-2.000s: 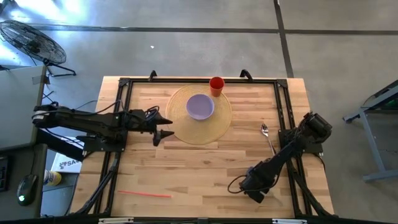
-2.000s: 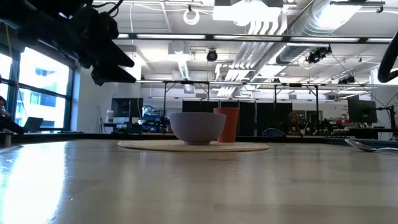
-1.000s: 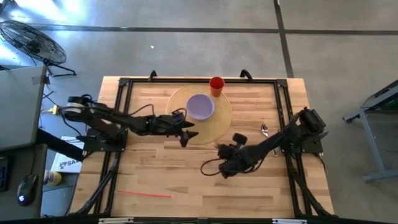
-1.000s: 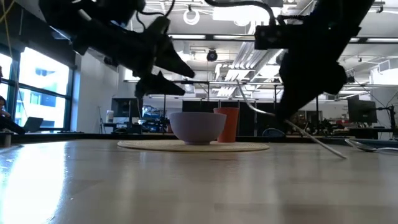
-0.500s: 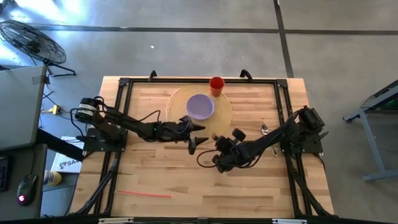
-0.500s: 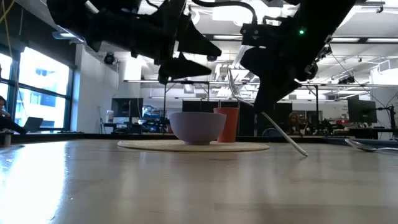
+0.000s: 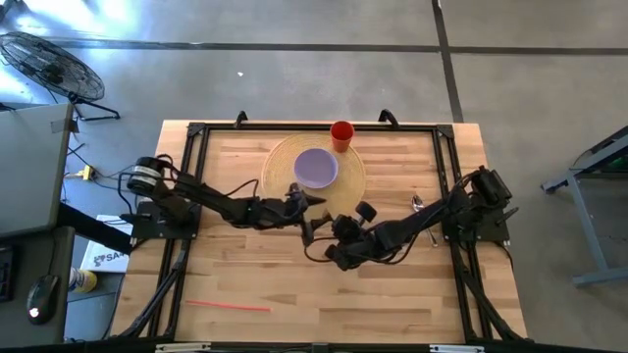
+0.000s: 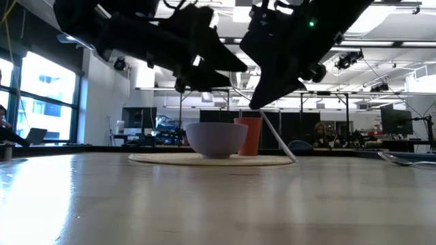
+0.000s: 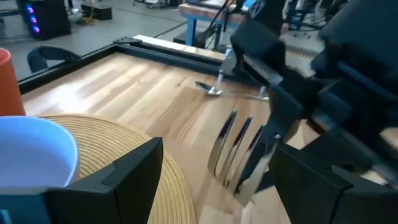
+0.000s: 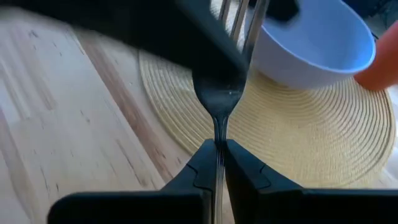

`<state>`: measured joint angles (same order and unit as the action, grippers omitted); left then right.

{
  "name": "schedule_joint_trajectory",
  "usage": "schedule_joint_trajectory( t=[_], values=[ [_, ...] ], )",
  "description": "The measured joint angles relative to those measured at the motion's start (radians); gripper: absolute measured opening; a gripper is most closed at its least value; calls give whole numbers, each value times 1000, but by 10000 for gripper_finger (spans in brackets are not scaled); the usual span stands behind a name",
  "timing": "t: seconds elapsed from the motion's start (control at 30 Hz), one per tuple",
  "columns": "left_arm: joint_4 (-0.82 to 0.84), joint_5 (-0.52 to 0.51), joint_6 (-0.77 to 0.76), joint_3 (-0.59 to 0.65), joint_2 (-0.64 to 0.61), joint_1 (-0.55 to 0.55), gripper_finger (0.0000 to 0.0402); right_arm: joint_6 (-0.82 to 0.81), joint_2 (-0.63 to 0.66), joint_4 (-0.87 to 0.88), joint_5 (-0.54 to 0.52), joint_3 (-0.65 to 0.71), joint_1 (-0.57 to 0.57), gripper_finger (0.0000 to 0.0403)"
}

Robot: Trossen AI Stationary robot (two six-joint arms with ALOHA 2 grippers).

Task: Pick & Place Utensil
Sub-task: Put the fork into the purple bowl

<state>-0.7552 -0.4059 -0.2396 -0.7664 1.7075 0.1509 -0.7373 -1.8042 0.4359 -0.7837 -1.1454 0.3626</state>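
**Fork held over the middle of the desk**

The right gripper (image 10: 216,163) is clamped on the fork (image 10: 225,93), tines just beside the woven mat (image 7: 343,191) near the bowl (image 7: 316,168). The left gripper (image 9: 214,186) faces it, jaws apart.

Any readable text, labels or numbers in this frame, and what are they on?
"SA": only these letters show, on a white box on the floor by the table's left edge, where the frame cuts the rest off.
Nothing readable on the bowl, cup, mat, fork or arms.
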Motion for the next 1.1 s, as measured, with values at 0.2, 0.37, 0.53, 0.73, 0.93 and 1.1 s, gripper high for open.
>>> schedule_joint_trajectory(
  t=[0.2,0.37,0.53,0.73,0.93,1.1],
  values=[
    [15,-32,8,-57,51,0,278,7,0,-9,-25,0,2,11],
    [45,-33,8,-60,47,0,239,-21,0,14,-38,0,3,13],
    [48,-37,-1,-61,45,0,170,-21,0,15,-45,0,3,12],
    [49,-31,1,-61,45,0,71,-17,0,11,-44,0,2,14],
    [54,-20,0,-60,45,-1,11,4,1,16,-40,-1,5,16],
    [96,-18,-5,-60,26,0,5,58,2,0,4,-1,5,30]
  ],
)
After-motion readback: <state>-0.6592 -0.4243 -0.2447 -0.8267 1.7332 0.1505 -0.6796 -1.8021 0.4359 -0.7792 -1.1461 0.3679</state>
